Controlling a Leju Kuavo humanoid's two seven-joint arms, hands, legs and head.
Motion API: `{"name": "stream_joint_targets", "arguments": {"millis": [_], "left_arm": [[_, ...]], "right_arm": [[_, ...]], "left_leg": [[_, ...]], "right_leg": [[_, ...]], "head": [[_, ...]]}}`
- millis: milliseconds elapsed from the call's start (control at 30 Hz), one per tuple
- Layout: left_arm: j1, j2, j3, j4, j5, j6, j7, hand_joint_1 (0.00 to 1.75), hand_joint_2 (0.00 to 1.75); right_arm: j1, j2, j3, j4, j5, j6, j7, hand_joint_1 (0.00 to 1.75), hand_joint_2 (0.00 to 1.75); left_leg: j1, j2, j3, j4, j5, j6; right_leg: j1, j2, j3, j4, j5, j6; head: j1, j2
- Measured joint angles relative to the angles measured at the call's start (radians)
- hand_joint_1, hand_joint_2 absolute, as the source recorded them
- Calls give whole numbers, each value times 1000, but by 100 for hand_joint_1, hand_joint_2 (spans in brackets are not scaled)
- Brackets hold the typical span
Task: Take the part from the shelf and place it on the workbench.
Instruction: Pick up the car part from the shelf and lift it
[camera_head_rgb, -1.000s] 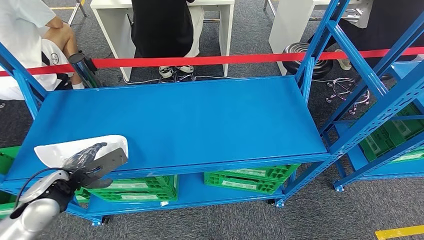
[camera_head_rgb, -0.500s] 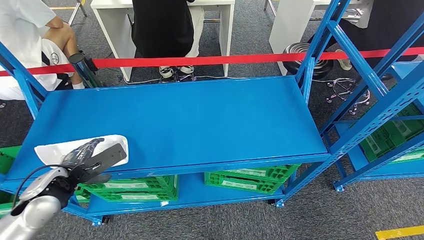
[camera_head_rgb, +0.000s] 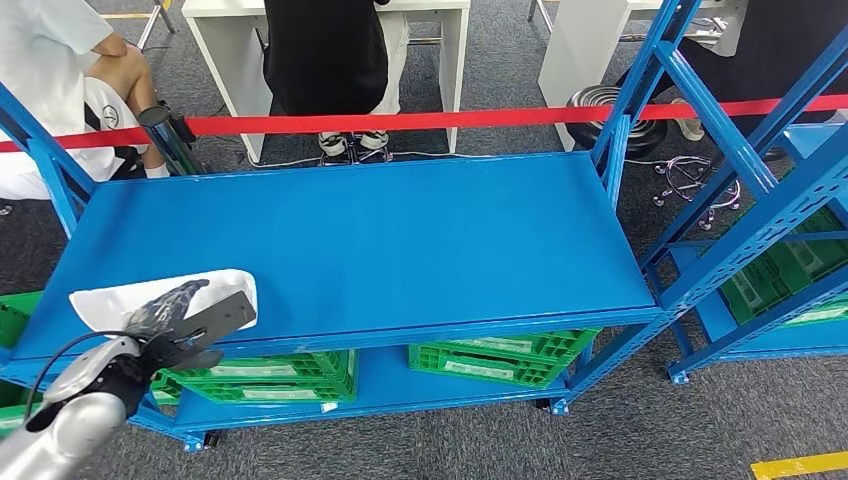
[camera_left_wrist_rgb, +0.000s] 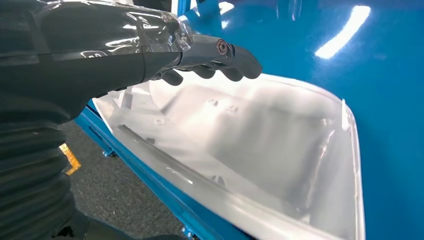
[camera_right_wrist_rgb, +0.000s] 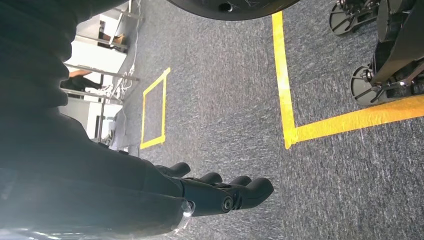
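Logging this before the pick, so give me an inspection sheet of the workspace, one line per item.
Surface: blue shelf top, bare but for the part.
Job's things: white part lies at the shelf's front left corner; workbench not identified.
Clutter: green crates on the lower shelf.
Hands: left hand above the part, fingers extended, holding nothing; contact cannot be told. Right hand hangs over grey carpet, fingers loosely apart, holding nothing.
Cables: black cable along the left arm; loose cords on the floor behind the shelf.
Surroundings: red barrier tape, seated people beyond it, white desk, yellow floor tape.
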Motion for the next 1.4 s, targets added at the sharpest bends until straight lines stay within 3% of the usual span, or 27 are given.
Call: {"name": "stream_joint_targets", "arguments": {"millis": [667, 700, 800, 833, 1400], "left_arm": [[0, -23, -16, 30, -23, -11, 0, 5, 175], [0, -24, -16, 31, -24, -13, 0, 30, 175], [0, -26, -16, 34, -27, -17, 0, 157, 175], [0, -26, -16, 36, -29, -19, 0, 175, 175], [-20, -34, -15, 44, -62, -45, 0, 175, 175]], "right_arm": [[0, 0, 0, 0, 6, 0, 0, 0, 175], [0, 0, 0, 0, 6, 0, 0, 0, 175], [0, 0, 0, 0, 6, 0, 0, 0, 175], [0, 0, 0, 0, 6, 0, 0, 0, 175], [-1, 0, 0, 0, 6, 0, -6, 0, 175]], "left_leg": [[0, 0, 0, 0, 0, 0], [0, 0, 0, 0, 0, 0], [0, 0, 0, 0, 0, 0], [0, 0, 0, 0, 0, 0], [0, 1, 1, 0, 0, 0]], "right_leg": [[0, 0, 0, 0, 0, 0], [0, 0, 0, 0, 0, 0], [0, 0, 0, 0, 0, 0], [0, 0, 0, 0, 0, 0], [0, 0, 1, 0, 0, 0]], "head": [[0, 0], [0, 0], [0, 0], [0, 0], [0, 0]]}}
